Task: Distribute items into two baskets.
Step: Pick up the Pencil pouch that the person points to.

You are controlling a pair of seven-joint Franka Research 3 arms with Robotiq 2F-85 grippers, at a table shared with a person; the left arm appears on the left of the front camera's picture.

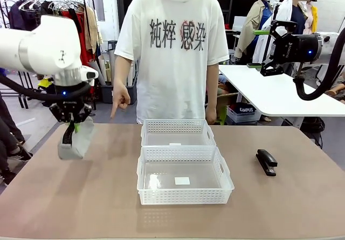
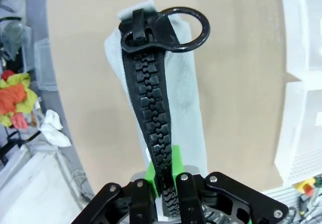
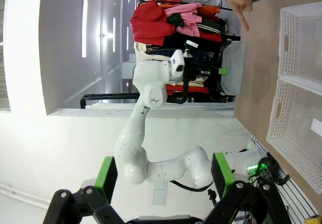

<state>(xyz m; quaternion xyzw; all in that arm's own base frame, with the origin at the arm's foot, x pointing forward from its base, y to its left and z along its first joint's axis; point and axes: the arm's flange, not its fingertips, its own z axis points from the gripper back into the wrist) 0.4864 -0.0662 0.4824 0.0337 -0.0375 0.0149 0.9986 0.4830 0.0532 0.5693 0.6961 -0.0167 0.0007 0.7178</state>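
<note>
The grey pouch hangs above the table's left side, and my left gripper is shut on its top. From the left wrist, the green pads pinch the black zipper, and the pouch dangles below with its ring pull at the far end. Two white baskets stand mid-table, the far basket against the near basket. A black stapler lies on the table to their right. My right gripper is held high at the right, open with nothing in it.
A person stands at the far side and points a finger down at the table's far left. In the right wrist view the pouch hangs left of the baskets. A white table and clothes racks stand behind.
</note>
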